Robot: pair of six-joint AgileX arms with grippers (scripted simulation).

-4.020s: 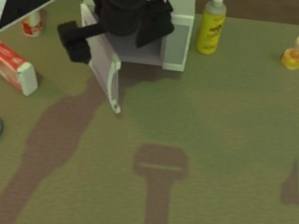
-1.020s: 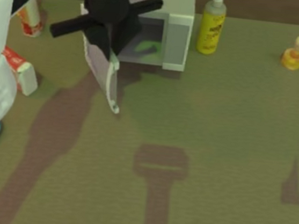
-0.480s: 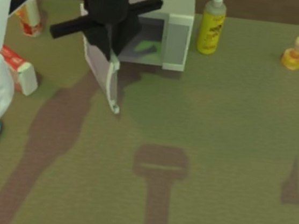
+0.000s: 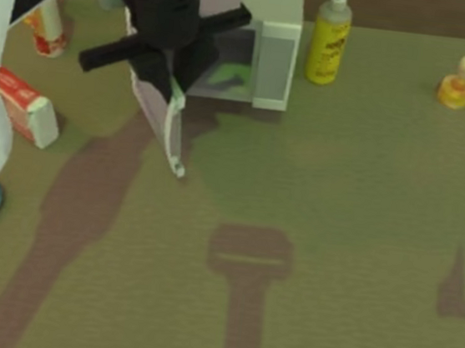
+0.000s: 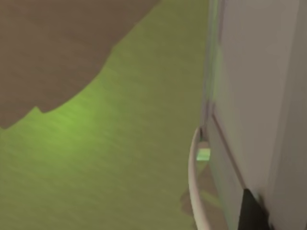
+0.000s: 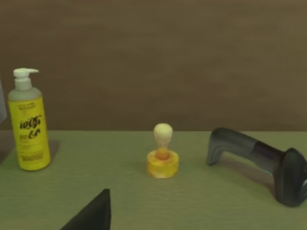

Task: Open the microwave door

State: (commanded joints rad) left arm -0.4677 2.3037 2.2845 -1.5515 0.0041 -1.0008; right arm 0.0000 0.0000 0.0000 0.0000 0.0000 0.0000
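The white-grey microwave [image 4: 277, 3] stands at the back of the table, left of centre. Its grey control panel [image 4: 277, 61] faces the front, and the green inner floor [image 4: 227, 77] shows. The microwave door [image 4: 150, 102] is swung wide open and juts toward the front left, its silver handle strip [image 4: 176, 134] at the free edge. My left gripper [image 4: 166, 78] hangs over the door's top edge, right at the handle's upper end. The left wrist view shows the door [image 5: 249, 96] and handle [image 5: 193, 191] up close. A dark part of my right gripper [image 6: 96, 213] is parked off to the right.
A yellow pump bottle [image 4: 329, 38] stands just right of the microwave. Farther right are a small yellow piece with a cream knob [image 4: 458, 82] and a dark handheld scanner [image 6: 259, 158]. A red-white box [image 4: 26, 104] lies left of the door.
Four seconds ago my left arm covered the oven's cavity; it has since turned, and the green floor shows. Over the last second the arm shifted slightly while the door stayed about where it was.
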